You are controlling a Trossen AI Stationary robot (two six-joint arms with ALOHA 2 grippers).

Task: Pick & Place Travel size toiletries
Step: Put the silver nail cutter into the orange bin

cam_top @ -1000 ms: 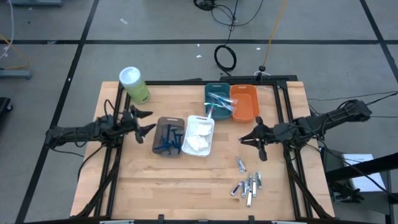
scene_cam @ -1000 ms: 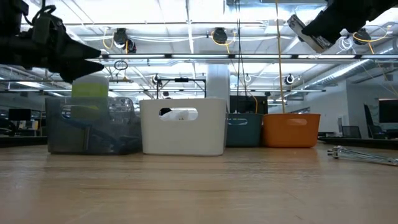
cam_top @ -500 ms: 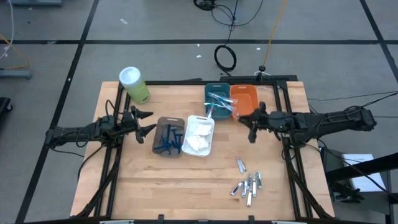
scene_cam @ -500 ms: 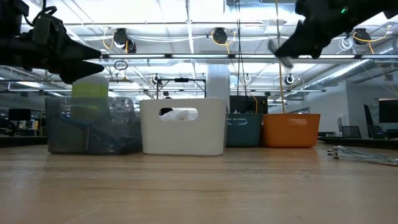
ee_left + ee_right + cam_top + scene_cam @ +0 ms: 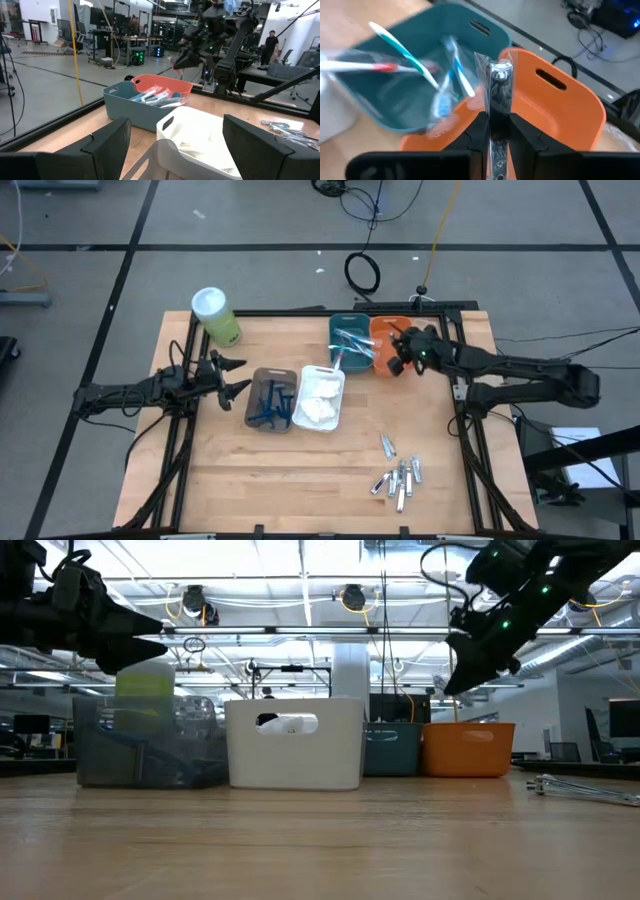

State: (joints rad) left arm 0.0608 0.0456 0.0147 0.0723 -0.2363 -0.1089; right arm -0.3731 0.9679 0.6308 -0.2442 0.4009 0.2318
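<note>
We look straight down on the whole table (image 5: pixel 320 470) from overhead. Our low camera sits at tabletop height, facing level across to the bins and the room behind. The right wrist camera looks closely at the orange bin (image 5: pixel 560 107), also visible from overhead.

No lettering is showing legibly anywhere — no labels, brands, numbers or signs are reading clearly on the bins, the toiletries, the bench or the room behind it.

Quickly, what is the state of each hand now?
Left hand: open, holding nothing.
Right hand: closed on a silvery tube above the orange bin.
</note>
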